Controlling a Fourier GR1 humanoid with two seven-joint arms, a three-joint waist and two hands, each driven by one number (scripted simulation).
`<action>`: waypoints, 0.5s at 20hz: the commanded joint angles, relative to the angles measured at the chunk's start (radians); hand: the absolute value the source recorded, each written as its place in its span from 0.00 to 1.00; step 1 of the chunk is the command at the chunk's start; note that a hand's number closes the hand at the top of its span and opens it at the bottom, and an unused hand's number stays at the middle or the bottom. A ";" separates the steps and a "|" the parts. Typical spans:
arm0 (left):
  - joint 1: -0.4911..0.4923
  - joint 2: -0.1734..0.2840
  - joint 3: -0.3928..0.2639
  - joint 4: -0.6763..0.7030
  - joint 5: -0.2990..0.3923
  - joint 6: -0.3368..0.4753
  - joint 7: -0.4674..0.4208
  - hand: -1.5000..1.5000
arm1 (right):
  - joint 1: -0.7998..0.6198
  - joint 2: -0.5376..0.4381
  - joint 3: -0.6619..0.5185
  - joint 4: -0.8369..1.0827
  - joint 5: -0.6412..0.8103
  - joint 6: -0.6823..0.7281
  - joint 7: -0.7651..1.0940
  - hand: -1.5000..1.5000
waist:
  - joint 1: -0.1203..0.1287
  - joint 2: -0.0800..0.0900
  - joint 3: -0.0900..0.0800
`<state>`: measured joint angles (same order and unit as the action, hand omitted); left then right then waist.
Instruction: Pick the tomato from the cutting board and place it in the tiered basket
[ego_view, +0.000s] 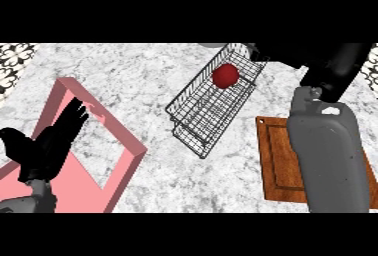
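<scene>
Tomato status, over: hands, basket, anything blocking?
Tomato in tiered basket, off cutting board. Left hand open, resting over pink tray. Right hand fingers out of sight. Right forearm blocks part of the cutting board from view.

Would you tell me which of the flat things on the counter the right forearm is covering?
The brown wooden cutting board at the view's right; the grey forearm lies across it. The pink frame sits at the left, beside the left hand.
</scene>
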<state>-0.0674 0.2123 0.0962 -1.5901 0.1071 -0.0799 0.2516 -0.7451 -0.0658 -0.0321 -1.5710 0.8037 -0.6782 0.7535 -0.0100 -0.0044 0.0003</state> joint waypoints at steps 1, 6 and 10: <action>0.021 -0.009 -0.010 -0.034 -0.008 0.003 0.004 0.50 | 0.092 -0.039 -0.046 -0.203 0.036 0.019 0.084 0.00 | -0.005 -0.003 0.000; 0.064 0.005 -0.002 -0.099 0.004 -0.007 0.046 0.50 | 0.274 -0.161 -0.166 -0.449 -0.078 0.128 0.108 0.00 | -0.008 -0.004 0.000; 0.032 0.013 0.027 0.018 -0.001 -0.032 -0.052 0.50 | 0.403 -0.255 -0.285 -0.599 -0.251 0.194 0.074 0.00 | -0.014 0.000 0.000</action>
<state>-0.0449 0.2160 0.1097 -1.6182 0.1105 -0.0886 0.2574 -0.4485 -0.2405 -0.2226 -2.0142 0.6581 -0.5559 0.8169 -0.0190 -0.0054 0.0005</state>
